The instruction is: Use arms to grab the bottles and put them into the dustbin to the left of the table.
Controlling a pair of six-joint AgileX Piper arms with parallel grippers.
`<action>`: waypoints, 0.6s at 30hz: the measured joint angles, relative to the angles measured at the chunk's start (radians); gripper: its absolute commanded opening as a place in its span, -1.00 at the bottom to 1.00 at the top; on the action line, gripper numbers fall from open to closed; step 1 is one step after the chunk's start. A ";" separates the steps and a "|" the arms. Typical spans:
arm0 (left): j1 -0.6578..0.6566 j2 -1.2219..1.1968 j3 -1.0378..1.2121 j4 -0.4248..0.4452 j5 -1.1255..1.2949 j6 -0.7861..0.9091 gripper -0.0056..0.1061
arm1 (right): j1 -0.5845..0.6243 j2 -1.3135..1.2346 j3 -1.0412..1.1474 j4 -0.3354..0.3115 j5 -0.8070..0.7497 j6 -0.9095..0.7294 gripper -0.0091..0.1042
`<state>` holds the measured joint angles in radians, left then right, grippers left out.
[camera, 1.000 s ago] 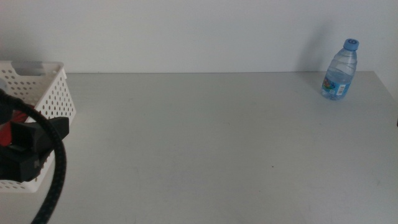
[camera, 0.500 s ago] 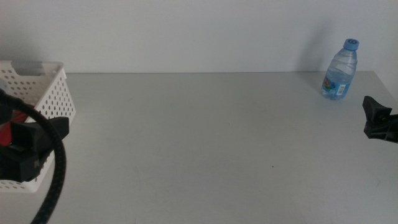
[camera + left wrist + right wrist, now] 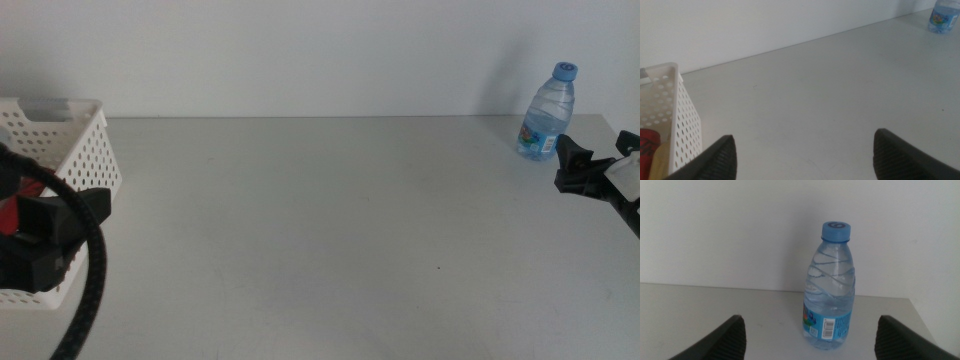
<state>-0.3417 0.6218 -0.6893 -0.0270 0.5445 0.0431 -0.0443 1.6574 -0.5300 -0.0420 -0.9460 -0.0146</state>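
Observation:
The small clear blue water bottle (image 3: 547, 112) stands upright at the table's far right corner, by the wall. My right gripper (image 3: 595, 152) is open and empty, just in front and to the right of it, apart from it. The right wrist view shows the bottle (image 3: 832, 292) ahead, centred between the wide jaws of the right gripper (image 3: 807, 342). My left gripper (image 3: 60, 225) hangs open and empty over the white dustbin (image 3: 70, 150) at the left. In the left wrist view the left gripper (image 3: 802, 160) is open, and the dustbin (image 3: 670, 120) holds the red can (image 3: 647, 145) and the pale-yellow bottle (image 3: 660, 164).
The light-grey table (image 3: 300, 220) stretches between the dustbin and the water bottle, with a white wall behind it. A thick black cable (image 3: 90, 290) of the left arm curves down at the front left. The table's right edge runs close behind the right gripper.
My right gripper has come in from the right edge and moved up and left toward the water bottle. The left arm and the bottle have not moved.

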 measured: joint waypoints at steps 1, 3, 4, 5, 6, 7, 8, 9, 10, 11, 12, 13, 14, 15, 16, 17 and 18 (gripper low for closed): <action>0.000 0.000 0.000 0.000 0.000 0.000 0.78 | 0.000 0.022 -0.025 0.002 -0.002 -0.002 0.32; 0.000 0.000 0.000 0.000 0.000 0.000 0.78 | 0.000 0.065 -0.072 0.015 -0.004 -0.008 0.32; 0.000 0.000 0.000 0.000 0.000 0.000 0.78 | 0.000 0.090 -0.099 0.020 -0.004 -0.013 0.32; 0.000 0.000 0.000 0.000 0.000 0.000 0.78 | 0.000 0.115 -0.126 0.024 -0.005 -0.016 0.32; 0.000 0.000 0.000 0.000 0.000 0.000 0.78 | 0.000 0.137 -0.153 0.026 -0.005 -0.018 0.32; 0.000 0.000 0.000 0.000 0.000 0.000 0.78 | 0.000 0.164 -0.181 0.027 -0.005 -0.020 0.32; 0.000 0.000 0.000 0.000 0.000 0.000 0.78 | 0.000 0.192 -0.209 0.026 -0.005 -0.020 0.32; 0.000 0.000 0.000 0.000 0.000 0.000 0.78 | 0.000 0.219 -0.232 0.026 -0.005 -0.020 0.32; 0.000 0.000 0.000 0.000 0.000 0.000 0.78 | 0.000 0.247 -0.259 0.027 -0.005 -0.021 0.32; 0.000 0.000 0.000 0.000 0.000 0.000 0.78 | 0.000 0.274 -0.285 0.030 -0.005 -0.024 0.32; 0.000 0.000 0.000 0.000 0.000 0.000 0.78 | 0.000 0.295 -0.305 0.035 -0.005 -0.030 0.32; 0.000 0.000 0.000 0.000 0.000 0.000 0.78 | 0.000 0.319 -0.327 0.042 -0.005 -0.042 0.32; 0.000 0.000 0.000 0.000 0.000 0.000 0.78 | 0.000 0.341 -0.348 0.058 -0.005 -0.058 0.32; 0.000 0.000 0.000 0.000 0.000 0.000 0.78 | 0.000 0.357 -0.367 0.073 -0.005 -0.078 0.32; 0.000 0.000 0.000 0.000 0.000 0.000 0.78 | 0.000 0.373 -0.384 0.092 -0.005 -0.098 0.32; 0.000 0.000 0.000 0.000 0.000 0.000 0.78 | 0.000 0.388 -0.400 0.113 -0.005 -0.117 0.32; 0.000 0.000 0.000 0.000 0.000 0.000 0.78 | 0.000 0.401 -0.412 0.136 -0.005 -0.129 0.32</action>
<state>-0.3417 0.6218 -0.6893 -0.0270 0.5445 0.0426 -0.0443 2.0587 -0.9424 0.0944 -0.9514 -0.1436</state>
